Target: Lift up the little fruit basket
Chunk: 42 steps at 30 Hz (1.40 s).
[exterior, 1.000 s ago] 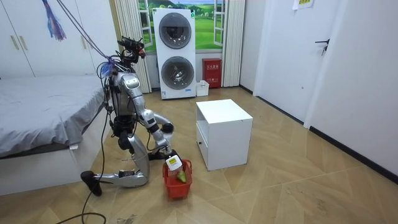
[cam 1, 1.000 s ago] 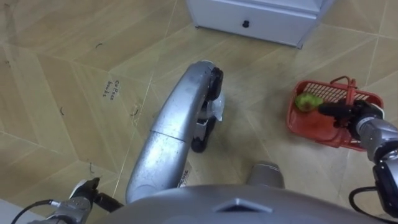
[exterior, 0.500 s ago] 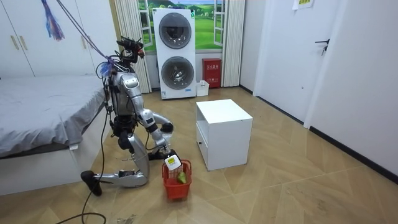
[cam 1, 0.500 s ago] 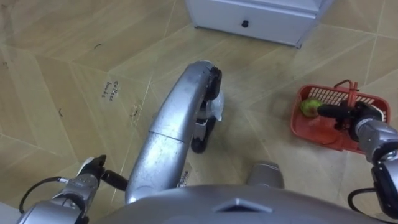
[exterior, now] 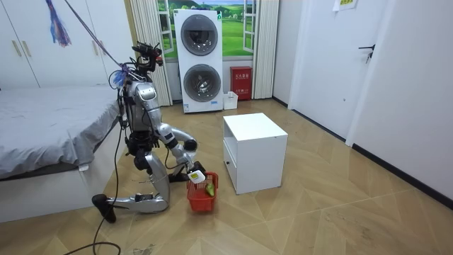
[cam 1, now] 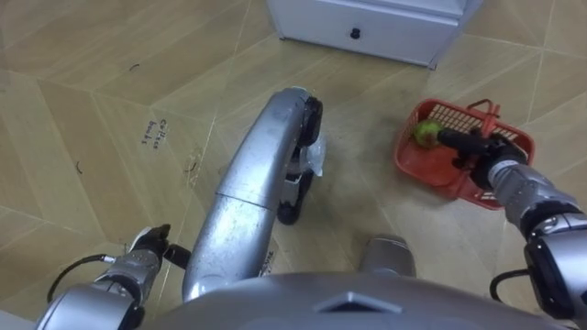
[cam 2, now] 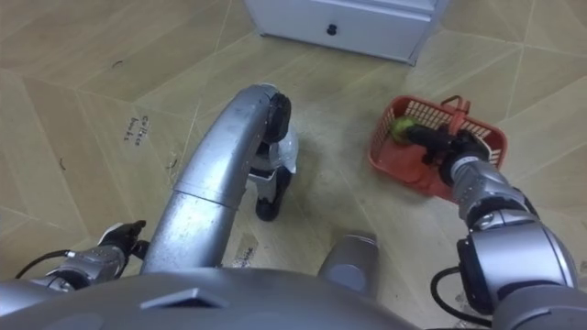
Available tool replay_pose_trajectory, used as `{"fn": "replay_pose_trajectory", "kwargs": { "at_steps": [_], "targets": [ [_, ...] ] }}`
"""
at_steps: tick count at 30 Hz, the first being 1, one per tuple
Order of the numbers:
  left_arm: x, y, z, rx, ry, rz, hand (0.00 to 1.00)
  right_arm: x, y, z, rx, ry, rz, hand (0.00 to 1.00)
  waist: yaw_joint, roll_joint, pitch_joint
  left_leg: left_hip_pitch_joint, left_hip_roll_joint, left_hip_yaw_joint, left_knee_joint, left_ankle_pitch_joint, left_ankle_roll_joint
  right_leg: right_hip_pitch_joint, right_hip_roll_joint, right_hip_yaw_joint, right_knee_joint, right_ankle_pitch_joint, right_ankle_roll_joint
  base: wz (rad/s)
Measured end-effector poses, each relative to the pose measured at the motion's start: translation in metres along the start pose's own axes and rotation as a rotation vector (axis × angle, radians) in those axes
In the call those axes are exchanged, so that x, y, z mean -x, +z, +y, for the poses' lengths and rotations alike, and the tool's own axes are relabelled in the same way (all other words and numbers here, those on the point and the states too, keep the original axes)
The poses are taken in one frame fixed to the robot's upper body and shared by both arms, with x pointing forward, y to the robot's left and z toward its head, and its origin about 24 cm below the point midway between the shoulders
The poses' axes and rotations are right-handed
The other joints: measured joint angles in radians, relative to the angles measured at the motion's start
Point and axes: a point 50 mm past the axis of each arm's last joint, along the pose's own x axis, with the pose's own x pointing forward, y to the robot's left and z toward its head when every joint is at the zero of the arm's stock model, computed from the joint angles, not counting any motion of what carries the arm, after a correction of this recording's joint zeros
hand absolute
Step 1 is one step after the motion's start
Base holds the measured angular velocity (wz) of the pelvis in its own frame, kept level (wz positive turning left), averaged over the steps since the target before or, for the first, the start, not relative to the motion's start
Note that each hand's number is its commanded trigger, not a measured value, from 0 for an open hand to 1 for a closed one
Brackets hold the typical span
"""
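Note:
The fruit basket [cam 1: 424,169] is red plastic with a red handle and holds a green fruit [cam 1: 425,134]. It is tilted, just right of my raised knee and in front of the white cabinet [cam 1: 376,27]. My right hand [cam 1: 479,152] is shut on the basket's handle, with the forearm coming in from the lower right. In the right eye view the basket [cam 2: 393,169] and that right hand [cam 2: 449,147] look the same. My left hand [cam 1: 151,255] hangs low at the bottom left, above the floor. In the room view I kneel on one knee beside the basket [exterior: 201,201].
The white cabinet [exterior: 255,152] with a drawer knob stands close behind the basket. A bed [exterior: 49,134] is behind me, and stacked washing machines [exterior: 202,60] stand at the far wall. Wooden floor with pen marks [cam 1: 151,133] spreads to my left.
The basket has shifted in my right hand toward my knee and the cabinet, and sits slightly higher in the room view. My left hand came further into view at the lower left.

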Motion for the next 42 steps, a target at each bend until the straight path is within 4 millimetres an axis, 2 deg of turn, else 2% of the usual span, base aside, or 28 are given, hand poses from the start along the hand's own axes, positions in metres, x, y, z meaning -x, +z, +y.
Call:
{"fn": "replay_pose_trajectory", "kwargs": {
  "at_steps": [4, 6, 9, 14, 16, 18, 21, 23, 24, 25, 26, 27, 28, 29, 30, 31, 32, 34, 35, 36, 38, 39, 41, 42],
  "targets": [
    [0.0, 0.005, 0.001, 0.027, 0.002, -0.011, 0.0, -0.001, 0.003, 0.011, -0.071, 0.058, -0.024, 1.0, -0.009, 0.001, -0.0005, 0.0, 0.001, -0.001, 0.004, -0.001, 0.001, 0.0, 0.003, 0.003, 0.001, 0.0, 0.0, -0.02],
    [-0.001, 0.01, 0.003, 0.037, 0.006, -0.024, 0.0, -0.001, 0.009, 0.017, -0.079, 0.084, -0.047, 1.0, -0.01, 0.002, -0.0009, 0.0, 0.004, -0.005, 0.009, -0.002, 0.003, 0.003, 0.009, 0.006, 0.001, 0.0, 0.0, -0.03],
    [-0.001, 0.019, 0.006, 0.065, 0.018, -0.046, 0.0, -0.001, 0.021, 0.029, -0.077, 0.135, -0.094, 1.0, -0.012, 0.001, -0.0007, 0.007, -0.004, -0.017, 0.016, -0.003, 0.004, 0.026, 0.019, -0.002, -0.005, 0.001, -0.001, 0.07],
    [-0.001, 0.024, 0.011, 0.111, 0.039, -0.059, 0.0, 0.001, 0.033, 0.044, -0.107, 0.208, -0.14, 1.0, -0.034, 0.0, -0.001, 0.038, -0.002, -0.021, 0.034, -0.022, 0.02, 0.075, 0.032, 0.003, -0.026, -0.001, 0.0, -0.03],
    [-0.001, 0.028, 0.019, 0.156, 0.063, -0.076, 0.0, 0.003, 0.041, 0.054, -0.1, 0.255, -0.167, 1.0, -0.055, 0.0, -0.0013, 0.037, -0.003, -0.021, 0.041, -0.027, 0.028, 0.083, 0.037, 0.0, -0.036, -0.004, 0.004, 0.0],
    [0.0, 0.036, 0.023, 0.162, 0.077, -0.107, 0.0, 0.004, 0.045, 0.057, -0.096, 0.267, -0.18, 1.0, -0.053, 0.0, -0.0026, 0.038, 0.001, -0.024, 0.035, -0.03, 0.035, 0.085, 0.057, 0.008, -0.061, -0.013, 0.019, -0.02],
    [0.0, 0.04, 0.022, 0.182, 0.075, -0.128, 0.0, 0.005, 0.047, 0.062, -0.084, 0.289, -0.174, 1.0, -0.052, -0.006, -0.0061, 0.065, 0.003, -0.024, -0.017, -0.035, 0.047, 0.084, 0.088, 0.036, -0.155, -0.015, 0.022, -0.12],
    [0.0, 0.031, 0.021, 0.232, 0.076, -0.103, 0.0, 0.009, 0.051, 0.07, -0.068, 0.341, -0.187, 1.0, -0.052, -0.007, -0.0107, 0.126, 0.017, -0.022, -0.109, -0.038, 0.06, 0.095, 0.106, 0.055, -0.315, -0.013, 0.025, -0.33],
    [0.0, 0.028, 0.021, 0.242, 0.076, -0.097, 0.0, 0.01, 0.052, 0.072, -0.064, 0.355, -0.193, 1.0, -0.054, -0.007, -0.0112, 0.148, 0.017, -0.023, -0.141, -0.036, 0.063, 0.105, 0.105, 0.055, -0.37, -0.01, 0.03, -0.38],
    [0.001, 0.018, 0.018, 0.242, 0.073, -0.075, 0.0, 0.012, 0.05, 0.074, -0.044, 0.377, -0.197, 1.0, -0.053, -0.008, -0.0136, 0.204, 0.018, -0.023, -0.214, -0.032, 0.07, 0.129, 0.104, 0.056, -0.487, 0.014, 0.036, -0.35],
    [0.002, 0.014, 0.016, 0.248, 0.073, -0.077, 0.0, 0.016, 0.048, 0.078, -0.032, 0.408, -0.208, 1.0, -0.055, -0.007, -0.0185, 0.267, 0.019, -0.023, -0.296, -0.026, 0.079, 0.158, 0.103, 0.057, -0.61, 0.065, 0.038, -0.35],
    [0.002, 0.009, 0.015, 0.253, 0.072, -0.07, 0.0, 0.019, 0.046, 0.079, -0.026, 0.427, -0.212, 1.0, -0.056, -0.006, -0.0247, 0.3, 0.018, -0.024, -0.338, -0.022, 0.084, 0.174, 0.103, 0.056, -0.671, 0.104, 0.032, -0.33],
    [0.003, -0.002, 0.013, 0.261, 0.076, -0.042, 0.0, 0.023, 0.042, 0.08, -0.008, 0.455, -0.218, 1.0, -0.056, -0.005, -0.0297, 0.375, 0.015, -0.026, -0.419, -0.016, 0.091, 0.21, 0.102, 0.054, -0.775, 0.193, 0.026, -0.28],
    [0.004, -0.01, 0.013, 0.276, 0.086, -0.017, 0.0, 0.028, 0.035, 0.08, 0.017, 0.473, -0.222, 1.0, -0.055, -0.005, -0.0386, 0.456, 0.01, -0.029, -0.5, -0.008, 0.098, 0.248, 0.101, 0.052, -0.872, 0.305, 0.023, -0.26],
    [0.004, -0.014, 0.014, 0.278, 0.091, -0.007, 0.0, 0.029, 0.032, 0.081, 0.027, 0.48, -0.224, 1.0, -0.056, -0.006, -0.0407, 0.497, 0.007, -0.032, -0.543, -0.003, 0.1, 0.268, 0.102, 0.052, -0.916, 0.359, 0.024, -0.23],
    [0.005, -0.019, 0.015, 0.281, 0.102, 0.01, 0.0, 0.033, 0.025, 0.082, 0.041, 0.495, -0.225, 1.0, -0.057, -0.005, -0.0445, 0.574, 0.0, -0.039, -0.618, 0.01, 0.105, 0.293, 0.104, 0.052, -0.978, 0.469, 0.021, -0.19],
    [0.005, -0.02, 0.016, 0.282, 0.113, 0.016, 0.0, 0.035, 0.019, 0.081, 0.052, 0.503, -0.22, 1.0, -0.058, -0.002, -0.0462, 0.645, -0.005, -0.043, -0.684, 0.018, 0.109, 0.298, 0.116, 0.05, -1.002, 0.557, 0.023, -0.15],
    [0.006, -0.018, 0.017, 0.291, 0.129, 0.012, 0.0, 0.038, 0.01, 0.08, 0.055, 0.506, -0.21, 1.0, -0.069, 0.0, -0.0486, 0.735, -0.023, -0.051, -0.766, 0.032, 0.118, 0.294, 0.14, 0.052, -0.995, 0.644, 0.033, 0.03],
    [0.006, -0.017, 0.017, 0.293, 0.136, 0.005, 0.0, 0.041, 0.005, 0.08, 0.067, 0.508, -0.205, 1.0, -0.077, 0.007, -0.0495, 0.788, -0.032, -0.06, -0.806, 0.035, 0.12, 0.285, 0.156, 0.048, -0.98, 0.65, 0.029, 0.06],
    [0.007, -0.016, 0.017, 0.292, 0.141, 0.002, 0.0, 0.042, 0.003, 0.079, 0.074, 0.509, -0.203, 1.0, -0.081, 0.012, -0.0525, 0.808, -0.034, -0.065, -0.822, 0.036, 0.121, 0.276, 0.16, 0.041, -0.967, 0.64, 0.027, 0.0],
    [0.008, -0.012, 0.019, 0.298, 0.15, -0.013, 0.0, 0.048, -0.002, 0.077, 0.107, 0.518, -0.21, 1.0, -0.086, 0.02, -0.056, 0.888, -0.034, -0.075, -0.88, 0.039, 0.123, 0.221, 0.172, 0.015, -0.917, 0.511, 0.017, -0.1],
    [0.008, -0.012, 0.019, 0.3, 0.148, -0.016, 0.0, 0.048, -0.003, 0.077, 0.113, 0.516, -0.208, 1.0, -0.087, 0.022, -0.0555, 0.911, -0.034, -0.076, -0.898, 0.043, 0.123, 0.209, 0.169, 0.005, -0.916, 0.478, 0.019, -0.18],
    [0.008, -0.007, 0.015, 0.301, 0.135, -0.033, 0.0, 0.05, -0.001, 0.077, 0.143, 0.521, -0.218, 1.0, -0.09, 0.037, -0.0564, 0.98, -0.023, -0.085, -0.979, 0.068, 0.118, 0.139, 0.15, -0.041, -0.94, 0.346, 0.021, -0.17],
    [0.008, -0.006, 0.015, 0.301, 0.133, -0.039, 0.0, 0.051, 0.0, 0.078, 0.146, 0.527, -0.225, 1.0, -0.088, 0.04, -0.0561, 0.994, -0.016, -0.085, -1.003, 0.076, 0.114, 0.117, 0.15, -0.046, -0.959, 0.311, 0.018, -0.17]
  ]
}}
